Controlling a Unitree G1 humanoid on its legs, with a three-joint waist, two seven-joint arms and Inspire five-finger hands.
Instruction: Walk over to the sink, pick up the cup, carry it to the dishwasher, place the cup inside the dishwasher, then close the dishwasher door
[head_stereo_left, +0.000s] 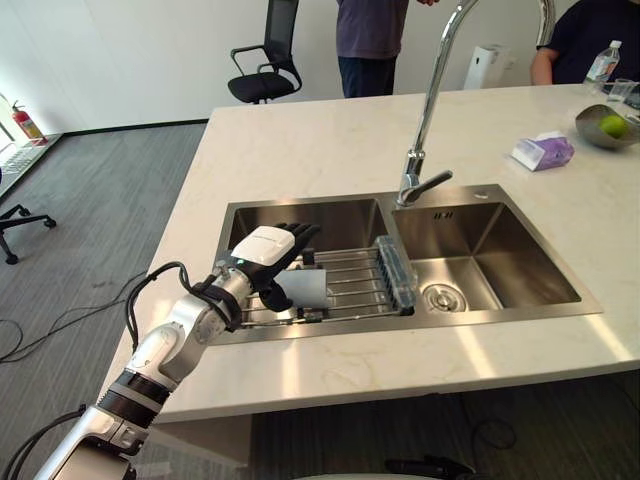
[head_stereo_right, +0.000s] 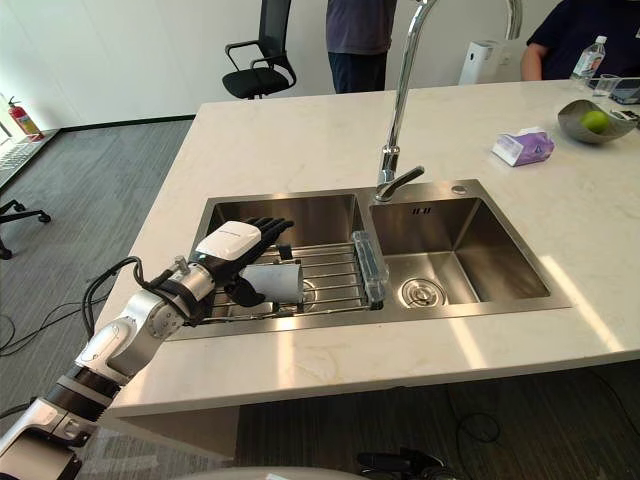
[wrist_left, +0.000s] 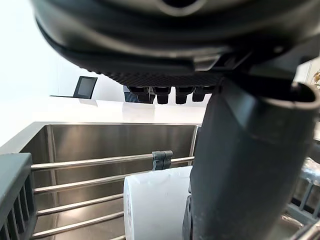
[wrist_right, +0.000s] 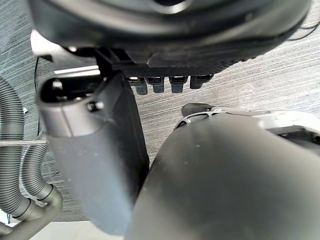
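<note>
Lying on its side, cup rests on the rack in the sink's left basin. Left hand is over it, fingers straight, thumb alongside, grip not closed. Right hand is relaxed and empty. Walk looks done; grasp, carry, load and door-shut remain.

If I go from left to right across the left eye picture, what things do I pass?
Fire extinguisher → left hand → cup → sink drain → purple tissue pack → bowl
</note>
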